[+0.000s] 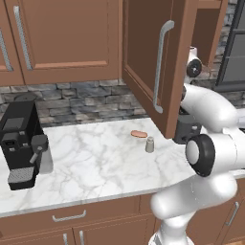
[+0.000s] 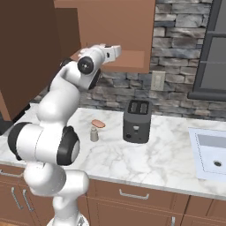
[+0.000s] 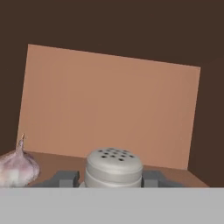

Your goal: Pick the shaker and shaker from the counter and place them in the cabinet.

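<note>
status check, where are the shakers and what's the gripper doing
Gripper shut on first shaker, inside cabinet. Second shaker on counter by sausage. Garlic bulb close beside on shelf.

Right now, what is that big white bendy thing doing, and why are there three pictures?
It is a robot arm in a pretend kitchen. Two pictures come from cameras behind it, one on each side. The third comes from a camera on its hand. The arm reaches up into the open wooden cabinet. In the hand view, its gripper has a grey shaker between its fingers, with a garlic bulb on the shelf beside it. On the marble counter stand a second shaker, a little sausage, a coffee machine and a toaster.
</note>
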